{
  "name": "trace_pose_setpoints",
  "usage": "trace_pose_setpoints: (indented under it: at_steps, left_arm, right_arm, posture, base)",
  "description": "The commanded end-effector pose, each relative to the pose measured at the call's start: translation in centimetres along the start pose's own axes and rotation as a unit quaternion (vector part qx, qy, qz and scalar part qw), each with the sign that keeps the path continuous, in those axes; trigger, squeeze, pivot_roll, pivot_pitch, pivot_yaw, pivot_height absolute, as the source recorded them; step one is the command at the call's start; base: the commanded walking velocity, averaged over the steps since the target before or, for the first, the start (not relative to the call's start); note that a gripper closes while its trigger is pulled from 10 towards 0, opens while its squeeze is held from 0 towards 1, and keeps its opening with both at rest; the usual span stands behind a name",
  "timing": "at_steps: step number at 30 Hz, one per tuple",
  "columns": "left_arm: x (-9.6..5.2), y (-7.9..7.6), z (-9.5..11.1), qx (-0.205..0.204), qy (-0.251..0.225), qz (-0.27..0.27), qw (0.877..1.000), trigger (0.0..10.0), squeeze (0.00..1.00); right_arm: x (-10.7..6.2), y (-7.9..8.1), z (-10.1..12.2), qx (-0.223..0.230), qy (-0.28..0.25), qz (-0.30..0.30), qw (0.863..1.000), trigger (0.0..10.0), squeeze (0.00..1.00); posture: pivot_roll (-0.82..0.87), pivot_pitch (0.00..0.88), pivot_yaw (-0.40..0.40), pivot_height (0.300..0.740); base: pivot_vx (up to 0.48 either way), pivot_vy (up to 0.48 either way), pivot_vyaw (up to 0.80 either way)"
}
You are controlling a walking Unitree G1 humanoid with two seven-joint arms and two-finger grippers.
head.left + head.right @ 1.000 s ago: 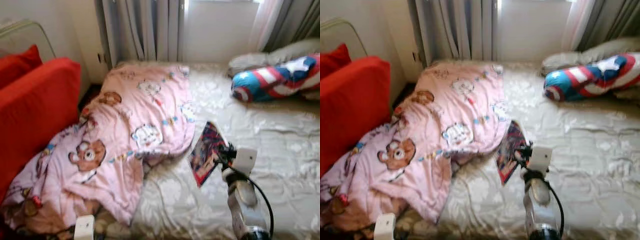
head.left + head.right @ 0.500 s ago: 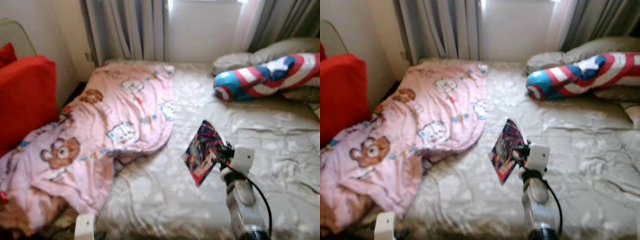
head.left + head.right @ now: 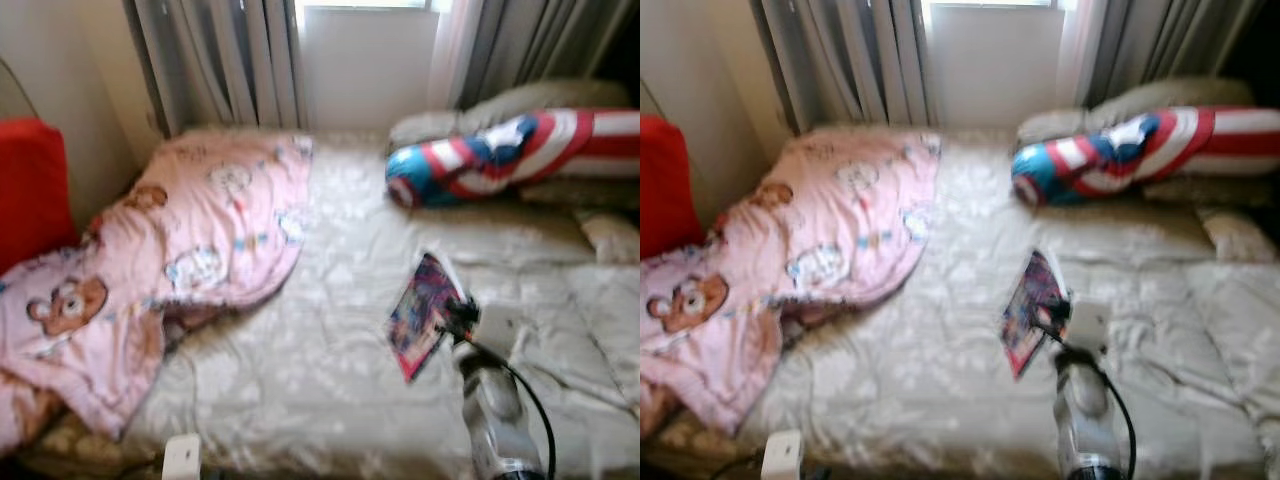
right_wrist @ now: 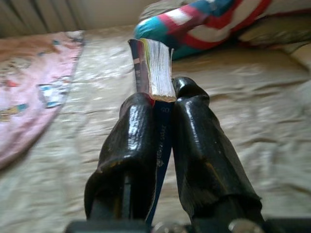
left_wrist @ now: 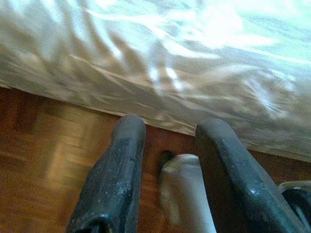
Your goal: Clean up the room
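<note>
Here, one book (image 4: 154,68), pinched betw. pressed jaws of right gripper (image 4: 163,141), held above bed (image 3: 330,300) nr its front edge. One pink blanket (image 3: 180,250) rumpled at bed's left edge, hanging off; one striped bolster (image 3: 500,155) and pillows at far right corner. Left gripper (image 5: 170,174) idle w/ jaws spread, over wood floor (image 5: 43,141) by bed's side. Judged early: book lifted, not yet stowed; blanket unfolded.
</note>
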State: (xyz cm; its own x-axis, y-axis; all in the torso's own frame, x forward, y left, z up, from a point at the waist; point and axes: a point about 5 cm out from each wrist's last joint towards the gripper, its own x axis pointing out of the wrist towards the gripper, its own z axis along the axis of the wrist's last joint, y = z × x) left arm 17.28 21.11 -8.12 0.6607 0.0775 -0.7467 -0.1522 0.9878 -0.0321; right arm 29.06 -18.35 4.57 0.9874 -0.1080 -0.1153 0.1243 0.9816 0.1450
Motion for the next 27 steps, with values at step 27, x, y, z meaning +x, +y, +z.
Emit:
trace_pose_setpoints:
  at_steps: [27]
  left_arm:
    - [-0.16, 0.55, -0.22, 0.009, 0.002, 0.004, 1.000, 10.0, 0.00]
  right_arm:
    - [0.32, 1.36, 0.86, 0.002, -0.021, 0.028, 0.999, 10.0, 0.00]
  posture:
    - [-0.04, 0.002, -0.036, 0.740]
  base:
    - [0.000, -0.170, 0.00]
